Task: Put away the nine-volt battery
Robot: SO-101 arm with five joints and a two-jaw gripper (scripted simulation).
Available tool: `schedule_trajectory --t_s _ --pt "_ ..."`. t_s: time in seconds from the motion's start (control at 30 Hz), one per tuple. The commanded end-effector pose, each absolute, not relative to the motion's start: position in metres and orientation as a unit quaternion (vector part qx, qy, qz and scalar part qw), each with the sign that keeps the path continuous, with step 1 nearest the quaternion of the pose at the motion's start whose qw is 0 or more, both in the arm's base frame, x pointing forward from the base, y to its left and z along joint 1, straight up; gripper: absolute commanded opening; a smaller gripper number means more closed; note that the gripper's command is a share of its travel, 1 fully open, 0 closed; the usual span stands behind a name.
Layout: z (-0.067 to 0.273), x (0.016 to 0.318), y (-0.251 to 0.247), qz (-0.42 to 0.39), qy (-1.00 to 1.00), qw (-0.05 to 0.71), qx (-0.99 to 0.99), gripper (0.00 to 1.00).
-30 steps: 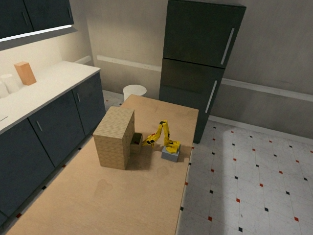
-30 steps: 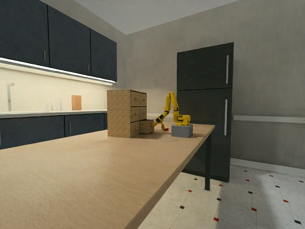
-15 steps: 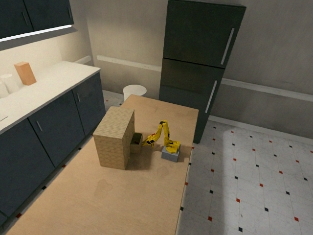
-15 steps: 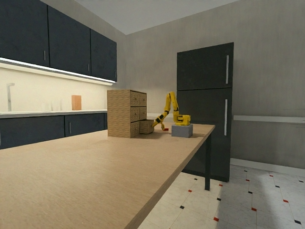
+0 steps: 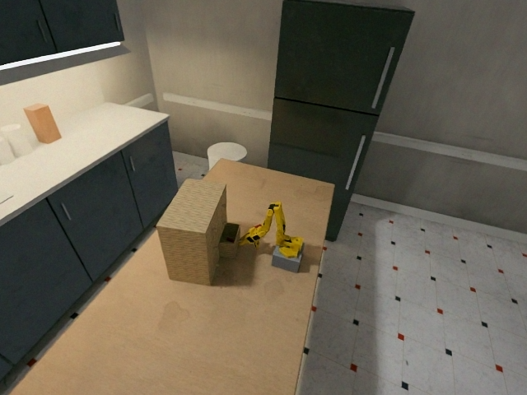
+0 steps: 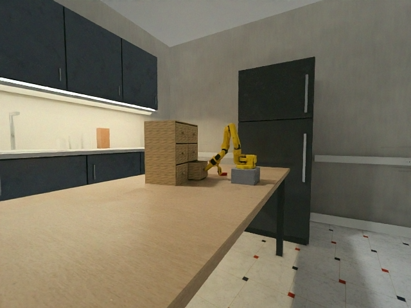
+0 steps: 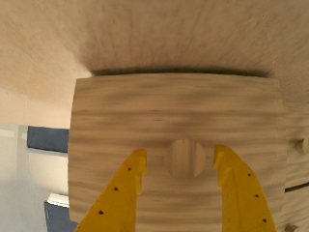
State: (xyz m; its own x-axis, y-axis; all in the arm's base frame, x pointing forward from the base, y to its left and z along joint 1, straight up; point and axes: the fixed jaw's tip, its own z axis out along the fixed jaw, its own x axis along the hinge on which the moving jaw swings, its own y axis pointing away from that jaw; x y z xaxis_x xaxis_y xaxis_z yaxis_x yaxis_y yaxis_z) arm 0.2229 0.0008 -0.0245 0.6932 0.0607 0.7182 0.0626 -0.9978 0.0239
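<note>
The gripper (image 5: pixel 241 241) (image 6: pixel 206 167) (image 7: pixel 180 157) is partly open, gripping nothing; its fingers flank the knob (image 7: pixel 184 159); the drawer (image 5: pixel 228 249) (image 6: pixel 198 170) (image 7: pixel 179 106) stands open.

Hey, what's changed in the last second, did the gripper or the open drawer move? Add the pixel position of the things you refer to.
Nothing visibly changed. The gripper (image 5: pixel 241 243) (image 6: pixel 205 169) (image 7: pixel 180 150) stays at the drawer (image 5: pixel 228 250) (image 6: pixel 198 171) (image 7: pixel 169 101), fingers apart either side of its knob (image 7: pixel 185 159), and the drawer is out about as far.
</note>
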Motion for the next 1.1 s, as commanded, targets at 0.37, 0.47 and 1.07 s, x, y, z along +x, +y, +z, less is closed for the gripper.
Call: schedule_trajectory --t_s 0.37,0.47,1.07 --pt "-0.0247 0.2238 0.0034 -0.392 -0.034 0.005 -0.919 0.16" --pt "-0.0247 0.2238 0.0034 -0.392 -0.034 0.005 -0.919 0.14" --pt "-0.0247 0.2238 0.0034 -0.392 -0.034 0.005 -0.919 0.03"
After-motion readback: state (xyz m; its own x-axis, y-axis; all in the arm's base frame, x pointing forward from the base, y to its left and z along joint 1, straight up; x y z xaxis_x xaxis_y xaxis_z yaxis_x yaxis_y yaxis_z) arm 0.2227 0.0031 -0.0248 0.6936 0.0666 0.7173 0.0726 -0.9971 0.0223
